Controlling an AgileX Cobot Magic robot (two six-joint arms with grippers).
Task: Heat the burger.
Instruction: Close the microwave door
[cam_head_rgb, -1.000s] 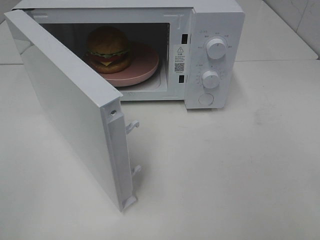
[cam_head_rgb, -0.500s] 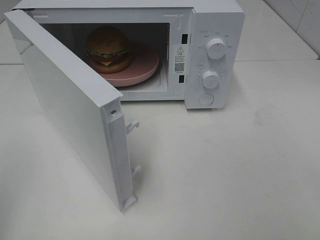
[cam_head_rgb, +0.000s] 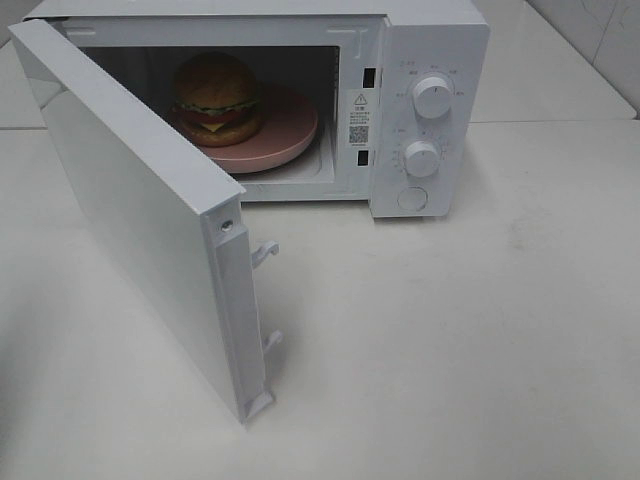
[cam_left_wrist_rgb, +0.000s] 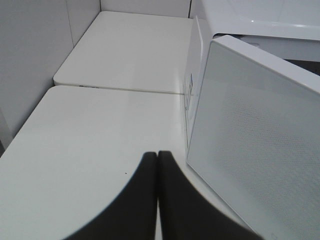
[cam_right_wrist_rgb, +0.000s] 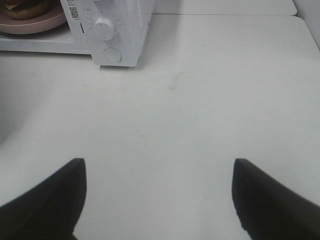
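Burger (cam_head_rgb: 217, 97) sits on the pink plate (cam_head_rgb: 292, 128) inside the microwave (cam_head_rgb: 445, 45) w/ door (cam_head_rgb: 140, 215) hanging open, my left gripper (cam_left_wrist_rgb: 158, 156) pinched shut on nothing beside it, right gripper (cam_right_wrist_rgb: 159, 162) spread wide & empty, so imo a sloppy shove could skid the microwave instead of latching.

White microwave (cam_head_rgb: 430, 50) seen on a white table (cam_head_rgb: 480, 340), door (cam_head_rgb: 130, 220) swung open.
A pink plate (cam_head_rgb: 290, 135) is seen inside; the left-hinged door is angled nearward; an upper knob (cam_head_rgb: 432, 97) and a lower knob (cam_head_rgb: 422, 158) are set above a round button (cam_head_rgb: 412, 198) at the right.
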